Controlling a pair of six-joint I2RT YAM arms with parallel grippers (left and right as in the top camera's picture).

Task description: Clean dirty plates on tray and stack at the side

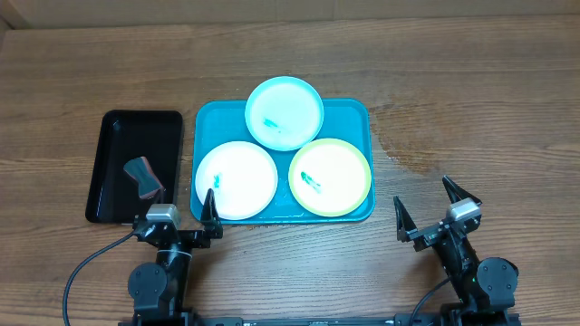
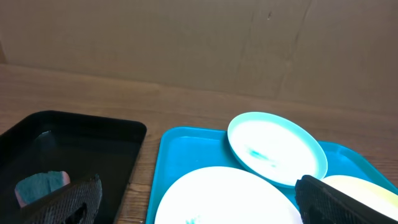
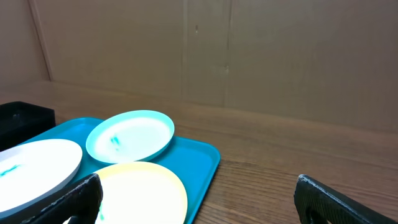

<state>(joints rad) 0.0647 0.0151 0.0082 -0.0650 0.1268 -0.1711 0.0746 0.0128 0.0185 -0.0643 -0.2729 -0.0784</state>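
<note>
Cleaning has not begun: all three plates sit on the tray, each showing a small teal smear. The blue plate lies on the tray's far edge and overhangs its rim, the white plate is at its near left, and the yellow plate is at its near right, the three crowded close together. Nothing is stacked beside the tray.

The left gripper is raised just off the tray's near-left corner, jaws spread wide and empty. The right gripper sits past the near-right corner, equally agape and holding nothing. Both arms are folded back and point toward the tray.

The next move probably calls for the left arm to reach into the black tray left of the tray, where what looks like a sponge lies, and close on it before wiping the nearest plate.
</note>
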